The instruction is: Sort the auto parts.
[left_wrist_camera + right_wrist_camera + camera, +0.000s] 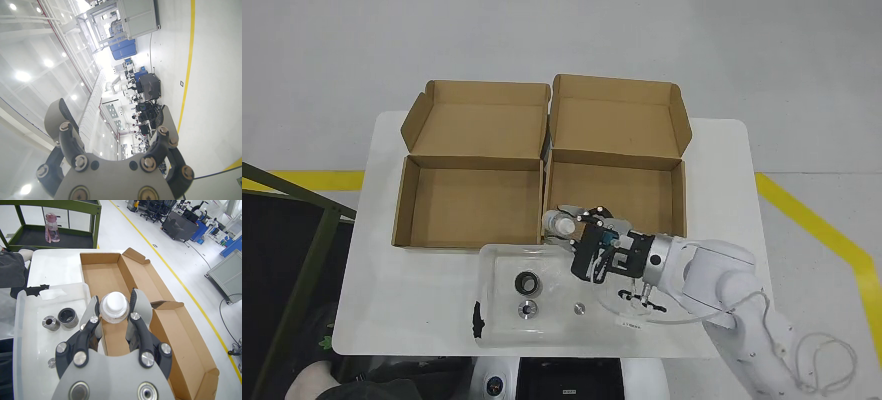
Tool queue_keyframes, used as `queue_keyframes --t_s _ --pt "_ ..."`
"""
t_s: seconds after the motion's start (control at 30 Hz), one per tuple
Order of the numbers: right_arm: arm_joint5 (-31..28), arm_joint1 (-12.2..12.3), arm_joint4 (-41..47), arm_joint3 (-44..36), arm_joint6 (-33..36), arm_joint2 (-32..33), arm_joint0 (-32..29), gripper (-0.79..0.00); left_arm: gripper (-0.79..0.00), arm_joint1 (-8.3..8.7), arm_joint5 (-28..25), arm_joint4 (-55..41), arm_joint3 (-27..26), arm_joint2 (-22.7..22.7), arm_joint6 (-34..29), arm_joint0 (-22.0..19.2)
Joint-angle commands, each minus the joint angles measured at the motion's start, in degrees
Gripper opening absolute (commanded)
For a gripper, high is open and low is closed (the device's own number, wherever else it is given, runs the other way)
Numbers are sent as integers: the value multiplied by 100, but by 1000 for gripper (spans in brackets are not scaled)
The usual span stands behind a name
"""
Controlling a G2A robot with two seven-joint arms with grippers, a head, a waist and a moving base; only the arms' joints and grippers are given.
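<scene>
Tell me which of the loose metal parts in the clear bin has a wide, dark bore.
The short sleeve with the black lining, standing upright. The silver cylinder beside it has only a small hole, and the disc is flat.

Shiny metal cylinder (51, 323), clear plastic bin (16, 313)

The right claw (115, 295) is grey with black links.
</scene>
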Motion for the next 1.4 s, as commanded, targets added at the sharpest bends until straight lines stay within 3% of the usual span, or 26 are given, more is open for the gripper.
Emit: queue_keyframes --t_s 0.0,0.73,1.37 --pt "48 -11 80 174 19 -15 135 -785 0 0 0 0 0 0 0 0" --pt "202 -166 1070 2287 51 -380 1483 -785 0 0 0 0 0 0 0 0" --pt "467 -379 1142 3726 245 -985 2452 -785 0 0 0 0 0 0 0 0"
